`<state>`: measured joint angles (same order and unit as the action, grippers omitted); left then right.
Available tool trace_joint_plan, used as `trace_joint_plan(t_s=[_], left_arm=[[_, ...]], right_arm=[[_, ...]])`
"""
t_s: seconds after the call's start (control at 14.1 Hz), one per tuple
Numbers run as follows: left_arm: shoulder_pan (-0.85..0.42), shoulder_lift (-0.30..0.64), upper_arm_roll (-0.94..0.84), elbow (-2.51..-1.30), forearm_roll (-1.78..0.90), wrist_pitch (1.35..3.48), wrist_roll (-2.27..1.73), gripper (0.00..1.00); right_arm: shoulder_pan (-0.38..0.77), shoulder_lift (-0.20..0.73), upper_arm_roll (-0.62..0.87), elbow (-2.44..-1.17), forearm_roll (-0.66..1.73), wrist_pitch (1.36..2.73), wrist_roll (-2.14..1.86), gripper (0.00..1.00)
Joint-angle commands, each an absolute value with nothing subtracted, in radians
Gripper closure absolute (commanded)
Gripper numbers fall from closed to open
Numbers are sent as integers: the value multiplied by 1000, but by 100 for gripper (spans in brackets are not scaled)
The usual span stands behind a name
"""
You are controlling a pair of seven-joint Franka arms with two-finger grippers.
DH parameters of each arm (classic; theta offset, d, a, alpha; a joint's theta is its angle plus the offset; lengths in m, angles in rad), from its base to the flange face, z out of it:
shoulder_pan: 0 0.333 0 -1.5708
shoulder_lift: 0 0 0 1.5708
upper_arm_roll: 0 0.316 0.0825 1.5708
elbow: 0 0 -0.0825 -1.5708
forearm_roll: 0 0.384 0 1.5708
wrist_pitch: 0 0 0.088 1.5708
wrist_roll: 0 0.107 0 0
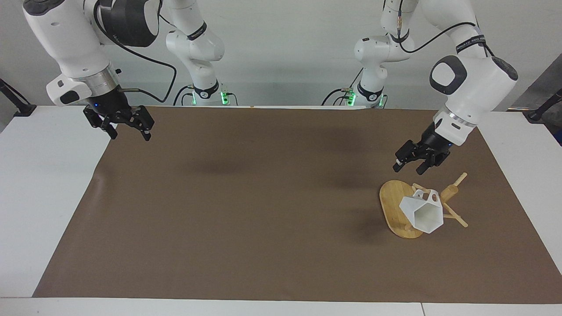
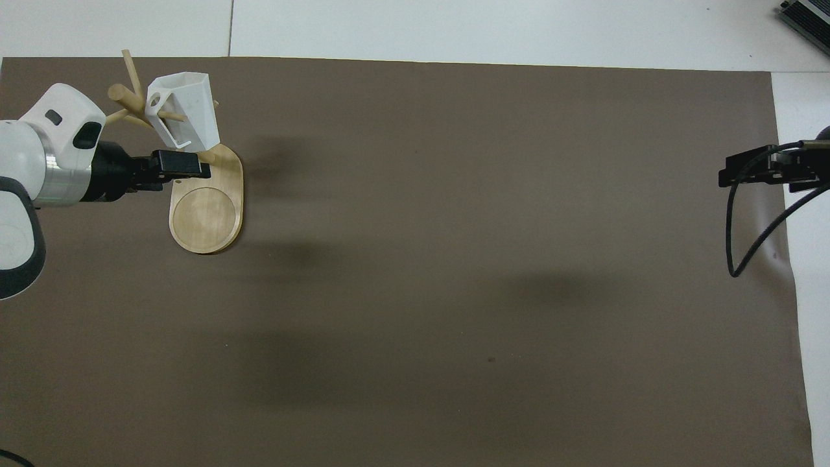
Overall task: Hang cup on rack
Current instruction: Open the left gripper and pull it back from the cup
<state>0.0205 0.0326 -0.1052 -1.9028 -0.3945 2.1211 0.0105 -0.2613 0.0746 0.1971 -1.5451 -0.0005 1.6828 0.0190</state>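
The small matte white faceted cup point(image 1: 422, 213) with its hexagon-like rim hangs on the light bamboo mug tree rack point(image 1: 397, 210); a thin peg passes through the round hole of its blocky handle, and the open mouth tips outward and downward, away from the robots; in the overhead view the cup point(image 2: 185, 117) sits among the pegs above the post end of the rack's flat oval base point(image 2: 206, 211).

The left gripper point(image 1: 412, 165) hangs in the air just above the rack, clear of the cup; its fingers stand apart and hold nothing; the cup lies below the fingertips and a little to the side of them, with a plain gap between; seen from above, the left gripper point(image 2: 188, 165) covers the edge of the oval base nearest the post, and the cup shows just past the fingertips.

The rack stands on a large brown paper sheet point(image 1: 263, 210) spread over the white table point(image 1: 39, 184), toward the left arm's end; its thick central post leans, with thin peg arms sticking out around it.

The right gripper point(image 1: 128, 132) waits in the air over the edge of the brown sheet at the right arm's end, well apart from the rack and cup; its fingers are spread wide and empty; in the overhead view the right gripper point(image 2: 752, 172) shows at the sheet's border, with a black cable looping beneath it.
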Motion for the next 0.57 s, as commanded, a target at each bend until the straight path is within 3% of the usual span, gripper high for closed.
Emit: trace_joint_plan(t_s=[0.0, 0.5], left_arm=[[63, -46, -104, -1919, -352, 2021, 15, 0], [66, -118, -104, -1859, -112, 1850, 156, 0]], right_arm=[[-267, 49, 195, -1571, 21, 1675, -11, 0], [-267, 49, 195, -1571, 21, 1675, -11, 0]])
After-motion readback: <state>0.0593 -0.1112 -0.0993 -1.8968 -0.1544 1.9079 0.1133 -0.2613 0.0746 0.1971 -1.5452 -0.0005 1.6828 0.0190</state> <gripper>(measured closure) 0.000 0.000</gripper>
